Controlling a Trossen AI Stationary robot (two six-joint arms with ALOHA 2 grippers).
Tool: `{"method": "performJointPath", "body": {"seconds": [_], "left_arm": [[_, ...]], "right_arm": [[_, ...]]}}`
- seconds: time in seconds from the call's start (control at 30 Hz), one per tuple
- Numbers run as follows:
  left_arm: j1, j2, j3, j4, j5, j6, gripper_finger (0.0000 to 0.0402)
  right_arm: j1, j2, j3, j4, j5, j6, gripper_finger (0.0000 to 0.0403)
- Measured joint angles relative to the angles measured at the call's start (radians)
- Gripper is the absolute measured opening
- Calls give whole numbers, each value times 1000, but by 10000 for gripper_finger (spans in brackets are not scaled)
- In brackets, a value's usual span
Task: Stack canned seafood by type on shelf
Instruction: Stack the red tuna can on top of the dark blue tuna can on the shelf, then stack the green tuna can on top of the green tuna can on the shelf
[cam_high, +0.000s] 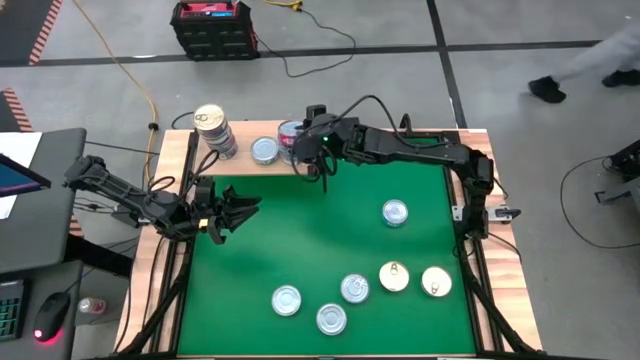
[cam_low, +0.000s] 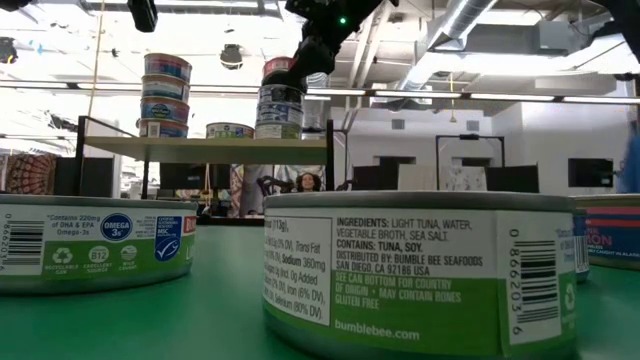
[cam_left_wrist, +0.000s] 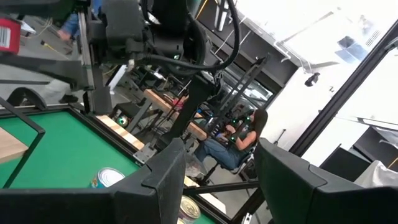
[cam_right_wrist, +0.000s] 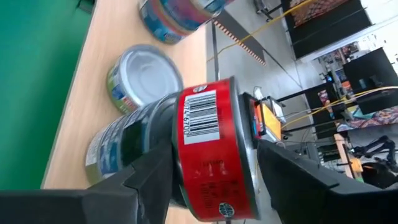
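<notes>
Right hand (cam_right_wrist: 214, 171) straddles round red-labelled tin (cam_right_wrist: 214, 149) atop stack, pale wood shelf (cam_right_wrist: 68, 106).

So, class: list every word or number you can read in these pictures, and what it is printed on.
Near tin, low view: "INGREDIENTS: LIGHT TUNA, WATER, VEGETABLE BROTH, SEA SALT"; "CONTAINS: TUNA, SOY"; "BUMBLE BEE SEAFOODS"; "bumblebee.com".
Left tin: "OMEGA 3s".
Red tin between the right gripper's fingers: barcode digits only partly legible.
Shelf tins' labels: too small.

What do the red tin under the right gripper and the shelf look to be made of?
Red tin: likely metal, wrapped in a glossy red label with a printed barcode. Shelf: pale wood by its visible grain, matte; solid or laminate is unclear.
</notes>
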Motion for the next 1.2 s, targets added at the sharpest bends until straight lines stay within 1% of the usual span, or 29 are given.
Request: {"method": "performJointPath", "body": {"seconds": [0.07, 0.27, 0.5, 0.7, 0.8, 0.9, 0.97, 1.03, 1.1, 1.2], "left_arm": [[0, 0, 0, 0, 0, 0, 180], [1, 0, 0, 1, -4, 15, 180], [5, -4, 0, 4, -7, 26, 180], [5, -4, 1, -3, -6, 20, 180], [6, -4, 1, -62, -5, -21, 180], [6, -4, 1, -175, 8, -88, 180], [6, 5, 1, -281, 60, -149, 180], [6, 32, 1, -381, 130, -222, 180], [6, 73, 1, -449, 231, -282, 180], [5, 150, 1, -474, 371, -334, 180]], "right_arm": [[0, 0, 15, 0, -4, 0, 265], [2, -2, 27, -41, -81, -2, 265], [3, 4, 28, -38, -86, 6, 265], [18, -19, 28, -47, -94, 132, 265], [35, -59, 28, -109, -119, 260, 265], [47, -101, 28, -208, -215, 426, 265], [51, -122, 28, -268, -319, 527, 265], [57, -133, 28, -325, -434, 603, 265], [67, -135, 28, -384, -524, 661, 265], [89, -125, 27, -478, -667, 723, 265]]}}
